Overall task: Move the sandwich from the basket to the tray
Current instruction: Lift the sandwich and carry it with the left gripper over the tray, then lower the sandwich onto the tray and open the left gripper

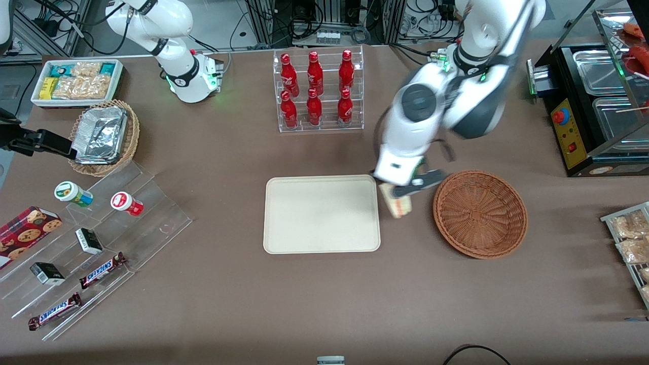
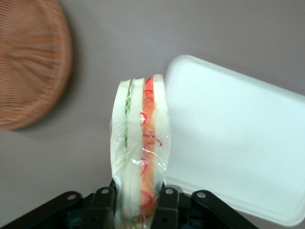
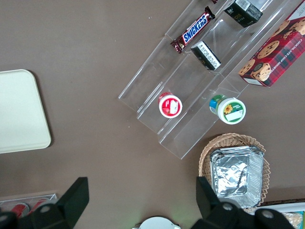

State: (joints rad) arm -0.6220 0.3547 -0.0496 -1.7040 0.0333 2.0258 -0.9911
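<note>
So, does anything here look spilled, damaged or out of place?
Nothing stands out. The gripper holds the wrapped sandwich intact, in the air between the basket and the tray. The basket is empty, and the tray is bare and lies flat.

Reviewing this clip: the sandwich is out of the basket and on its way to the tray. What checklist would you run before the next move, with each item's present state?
1. Grip: the claw is shut on the sandwich, one finger on each side. Ok.
2. Sandwich clear of the basket: it hangs between basket and tray. Ok.
3. Sandwich over the tray: it sits just outside the rim at the working arm's end. Not ok yet.
4. Landing area: the tray surface shows bare. Ok.
5. Wrapper intact: clear film covers the visible cut edge; the gripped end is hidden. Cannot tell.
6. Height above the table: cannot tell.
</note>
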